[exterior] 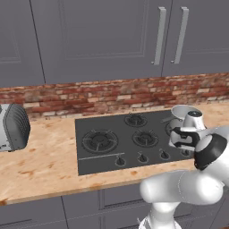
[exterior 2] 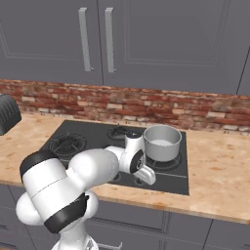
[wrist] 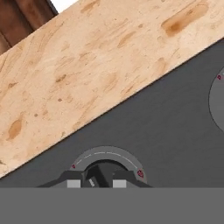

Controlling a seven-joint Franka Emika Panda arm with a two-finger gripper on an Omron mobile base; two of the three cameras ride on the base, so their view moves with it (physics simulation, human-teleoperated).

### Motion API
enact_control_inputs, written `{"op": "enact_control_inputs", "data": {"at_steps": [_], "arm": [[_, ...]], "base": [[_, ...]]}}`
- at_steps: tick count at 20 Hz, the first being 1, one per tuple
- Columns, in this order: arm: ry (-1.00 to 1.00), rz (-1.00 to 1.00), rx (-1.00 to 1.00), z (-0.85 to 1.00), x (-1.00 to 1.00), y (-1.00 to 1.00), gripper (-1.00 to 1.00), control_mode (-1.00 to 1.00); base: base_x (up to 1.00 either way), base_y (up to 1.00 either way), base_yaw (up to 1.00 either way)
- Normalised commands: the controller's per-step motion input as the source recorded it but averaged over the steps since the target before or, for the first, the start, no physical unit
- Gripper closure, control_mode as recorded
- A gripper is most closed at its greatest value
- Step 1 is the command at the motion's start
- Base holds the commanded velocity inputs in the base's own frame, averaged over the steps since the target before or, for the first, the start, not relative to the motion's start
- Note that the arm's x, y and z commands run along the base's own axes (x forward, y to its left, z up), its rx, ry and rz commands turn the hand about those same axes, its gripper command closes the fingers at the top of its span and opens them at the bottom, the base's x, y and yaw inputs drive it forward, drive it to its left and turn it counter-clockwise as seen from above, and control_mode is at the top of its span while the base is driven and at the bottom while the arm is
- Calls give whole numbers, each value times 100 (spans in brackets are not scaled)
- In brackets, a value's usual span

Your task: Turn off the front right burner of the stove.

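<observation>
Low over the stove [exterior: 107,152], arm bent sharply, gripper [wrist: 93,183] narrowly parted around a dark knob [wrist: 104,168].

The stove [wrist: 166,127] runs as a dark glass surface across the lower right, its edge cutting diagonally against the pale wooden counter [wrist: 87,74] above. At the bottom, the gripper [wrist: 93,183] sits over a small dark knob [wrist: 105,168] ringed by a thin white dial arc with red marks. The fingers [wrist: 73,183] flank the knob closely; contact is unclear.

Grey wall cabinets [exterior: 103,36], red brick backsplash [exterior: 112,94], wooden counter [exterior: 40,165].
</observation>
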Motion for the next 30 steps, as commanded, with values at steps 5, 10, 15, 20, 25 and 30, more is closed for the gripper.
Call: {"op": "enact_control_inputs", "data": {"at_steps": [5,10,15,20,25,30], "arm": [[0,-27,2,-8,-1,10,100,-100],[0,-28,1,-10,-1,16,100,-100],[0,-30,2,-9,-6,16,100,-100],[0,-34,3,-12,-18,6,100,-100],[0,-36,6,-13,-19,2,100,-100],[0,-36,4,-12,-2,8,100,-100]], "base": [[0,0,0],[0,0,0],[0,0,0],[0,0,0],[0,0,0],[0,0,0]]}}
